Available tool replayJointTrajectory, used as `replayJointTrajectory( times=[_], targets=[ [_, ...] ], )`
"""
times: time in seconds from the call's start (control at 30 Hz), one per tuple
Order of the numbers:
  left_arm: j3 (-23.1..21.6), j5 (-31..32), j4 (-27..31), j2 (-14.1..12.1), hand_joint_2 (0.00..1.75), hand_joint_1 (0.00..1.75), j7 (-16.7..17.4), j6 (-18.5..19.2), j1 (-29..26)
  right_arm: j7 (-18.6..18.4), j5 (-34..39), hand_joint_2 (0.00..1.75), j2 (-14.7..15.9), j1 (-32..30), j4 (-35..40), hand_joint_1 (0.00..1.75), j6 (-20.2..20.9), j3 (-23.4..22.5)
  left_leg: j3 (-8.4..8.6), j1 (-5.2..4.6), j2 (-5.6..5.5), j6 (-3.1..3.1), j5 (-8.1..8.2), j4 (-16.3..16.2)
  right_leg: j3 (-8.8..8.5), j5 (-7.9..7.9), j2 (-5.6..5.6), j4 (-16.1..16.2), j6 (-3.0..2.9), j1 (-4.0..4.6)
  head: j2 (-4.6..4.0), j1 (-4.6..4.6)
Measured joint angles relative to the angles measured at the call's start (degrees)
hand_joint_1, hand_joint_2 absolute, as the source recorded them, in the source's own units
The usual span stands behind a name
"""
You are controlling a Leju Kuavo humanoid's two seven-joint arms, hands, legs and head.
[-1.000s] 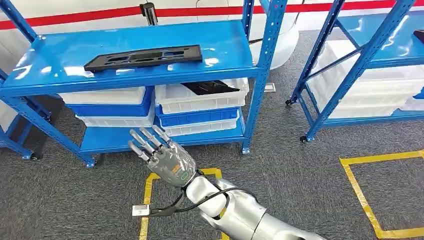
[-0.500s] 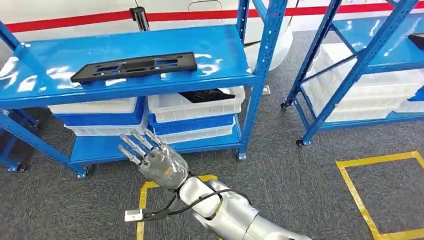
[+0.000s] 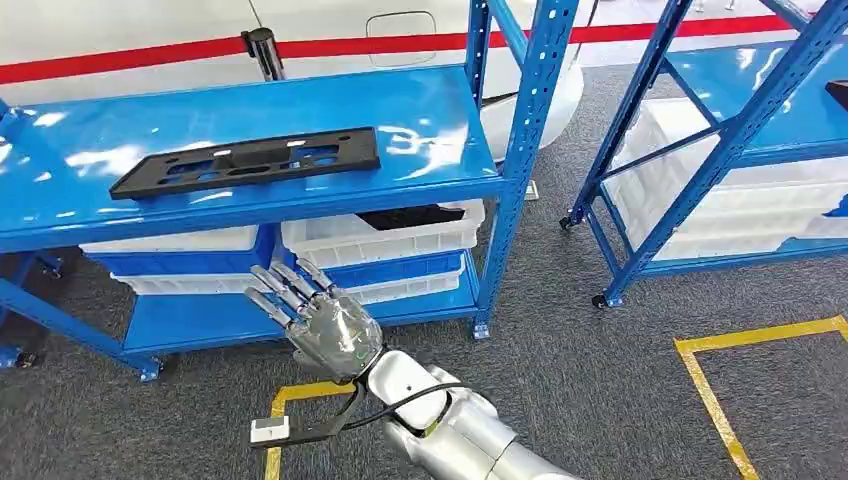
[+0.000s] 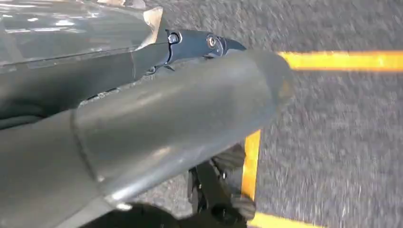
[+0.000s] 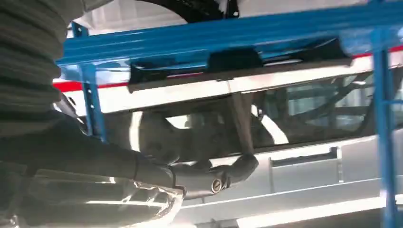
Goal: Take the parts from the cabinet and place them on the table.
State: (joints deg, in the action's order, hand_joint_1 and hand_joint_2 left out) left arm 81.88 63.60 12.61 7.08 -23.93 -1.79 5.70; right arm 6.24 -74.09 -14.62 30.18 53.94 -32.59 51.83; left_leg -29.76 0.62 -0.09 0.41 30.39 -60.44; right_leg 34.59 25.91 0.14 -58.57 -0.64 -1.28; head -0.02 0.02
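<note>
Nearer the rack [image 3: 520,130] now, right hand [image 3: 318,322] hangs empty, fingers spread; lift it level above the shelf edge before reaching for the part [image 3: 245,161].

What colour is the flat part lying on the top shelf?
Black; the flat part shows best in the head view.

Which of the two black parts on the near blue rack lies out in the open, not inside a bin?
The long flat black part on the top shelf; the other black part sits in a white bin underneath.
</note>
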Motion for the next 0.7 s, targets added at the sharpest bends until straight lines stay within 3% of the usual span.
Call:
replayJointTrajectory(
  times=[0.07,0.13,0.17,0.2,0.23,0.27,0.3,0.33,0.37,0.4,0.47,0.5,0.53,0.6,0.63,0.67,0.7],
  targets=[
    [-0.02,0.07,-0.04,0.18,0.0,0.0,-0.02,0.11,0.15,2.93,4.55,0.0,-0.31,-0.23,0.42,0.0,0.92,-0.79,-4.8,0.18,-0.04,-0.53,0.44,-7.89,-1.24,0.66,-0.06,0.16,-0.89,-0.06,0.0,-0.15],
    [-0.02,0.11,-0.04,0.17,0.0,0.0,-0.13,-0.07,-0.11,5.53,8.51,0.0,-0.37,-1.21,0.77,0.0,1.29,-1.65,-10.13,0.34,-0.05,-1.1,4.54,-14.03,-2.4,1.67,0.08,0.16,-0.94,-0.01,0.0,-0.13],
    [-0.02,0.24,-0.04,0.17,0.0,0.0,-0.33,-0.44,-0.13,6.27,9.77,0.0,-0.3,-1.68,0.92,0.0,1.38,-2.02,-11.82,0.42,-0.05,-1.28,5.96,-14.57,-2.98,2.19,0.37,0.16,-0.88,-0.01,0.0,-0.16],
    [-0.02,0.37,-0.04,0.17,0.0,0.0,-0.67,-0.87,-0.14,6.68,10.33,0.0,-0.24,-1.94,1.03,0.0,1.38,-2.23,-12.51,0.55,-0.04,-1.27,5.73,-13.43,-3.66,2.71,0.6,0.16,-0.82,-0.01,0.0,-0.22],
    [-0.02,0.5,-0.04,0.17,0.0,0.0,-0.98,-1.2,-0.15,6.94,10.6,0.0,-0.22,-2.08,1.07,0.0,1.29,-2.43,-12.29,0.67,-0.02,-1.25,3.77,-10.65,-4.46,3.24,0.76,0.16,-0.72,-0.04,0.0,-0.18],
    [-0.02,0.59,-0.04,0.15,0.0,0.0,-1.18,-1.35,-0.14,7.23,10.75,0.0,-0.22,-2.11,1.07,0.0,1.09,-2.63,-11.26,0.7,0.0,-1.1,-0.21,-6.27,-5.32,3.89,0.86,0.17,-0.56,-0.06,0.0,-0.2],
    [-0.02,0.61,-0.04,0.15,0.0,0.0,-1.25,-1.44,-0.15,7.27,10.82,1.75,-0.22,-2.15,1.07,0.0,0.92,-2.8,-9.97,0.7,0.01,-0.87,-5.29,-1.43,-5.91,4.49,0.87,0.24,-0.3,-0.05,0.0,-0.24],
    [-0.04,0.63,-0.04,0.15,0.0,0.0,-1.29,-1.57,-0.24,7.27,10.9,1.75,-0.11,-2.19,1.05,0.0,0.7,-2.89,-9.84,0.43,0.53,-0.45,-8.55,1.28,-6.58,5.0,0.82,0.05,-0.01,0.27,0.0,-0.4],
    [-0.07,0.68,-0.04,0.15,0.0,0.0,-1.27,-1.68,-0.15,7.27,10.97,1.75,-0.11,-2.36,1.07,0.0,0.52,-2.89,-9.74,0.3,0.89,-0.22,-7.46,1.1,-6.41,5.38,0.9,0.25,0.37,0.65,0.0,-0.57],
    [-0.05,0.68,-0.04,0.15,0.0,0.0,-1.27,-1.86,-0.11,7.27,10.99,1.75,-0.04,-2.45,1.05,0.0,0.33,-2.91,-9.5,0.09,0.36,-0.04,-8.42,1.0,-6.23,5.68,0.85,0.32,0.82,0.77,0.0,-0.33],
    [-0.07,0.68,-0.07,0.15,0.0,0.0,-1.11,-2.03,-0.03,7.25,10.95,1.75,-0.02,-2.45,1.05,0.0,-0.33,-2.93,-9.47,-0.16,-0.23,0.35,-8.36,1.19,-5.98,5.98,0.4,0.94,1.43,0.77,0.0,-0.46],
    [-0.11,0.68,-0.07,0.18,0.0,0.0,-1.07,-2.14,-0.03,7.23,10.75,1.75,-0.06,-2.47,1.05,0.0,-0.55,-2.93,-8.98,0.4,-0.34,0.67,-8.51,1.78,-6.2,6.63,0.17,0.46,1.72,0.99,0.0,-0.33],
    [-0.11,0.68,-0.07,0.17,0.0,0.0,-1.03,-2.36,-0.03,7.23,10.64,1.75,0.0,-2.43,1.05,0.0,-0.81,-2.93,-8.74,0.15,-0.63,1.0,-8.3,1.88,-5.54,7.56,0.13,-1.65,1.62,0.88,0.0,-0.29],
    [-0.11,0.66,-0.07,0.15,0.0,0.0,-0.85,-2.58,-0.01,7.16,10.53,1.75,0.15,-2.6,0.96,0.0,-1.18,-2.93,-8.53,0.03,-1.06,1.64,-7.95,1.84,-0.66,11.16,0.13,-10.3,0.83,0.82,0.0,-0.16],
    [-0.11,0.63,-0.07,0.15,0.0,0.0,-0.74,-2.69,-0.01,7.14,10.42,1.75,0.35,-2.77,0.9,0.0,-1.2,-2.91,-8.46,-0.06,-1.29,1.84,-7.81,1.84,1.96,12.25,0.13,-14.38,0.73,0.82,0.0,-0.13],
    [-0.11,0.59,-0.07,0.15,0.0,0.0,-0.68,-2.95,-0.02,7.12,10.27,1.75,0.57,-2.95,0.83,0.0,-1.22,-2.93,-8.39,-0.14,-1.77,1.94,-7.69,1.84,4.01,12.5,0.14,-16.96,0.95,0.89,0.0,-0.13],
    [-0.11,0.59,-0.07,0.15,0.0,0.0,-0.61,-3.08,-0.03,7.1,10.16,1.75,0.72,-3.1,0.79,0.0,-1.22,-2.93,-8.3,-0.2,-2.28,1.96,-7.63,1.84,4.43,11.56,0.13,-16.35,1.34,0.88,0.0,-0.18]
  ],
)
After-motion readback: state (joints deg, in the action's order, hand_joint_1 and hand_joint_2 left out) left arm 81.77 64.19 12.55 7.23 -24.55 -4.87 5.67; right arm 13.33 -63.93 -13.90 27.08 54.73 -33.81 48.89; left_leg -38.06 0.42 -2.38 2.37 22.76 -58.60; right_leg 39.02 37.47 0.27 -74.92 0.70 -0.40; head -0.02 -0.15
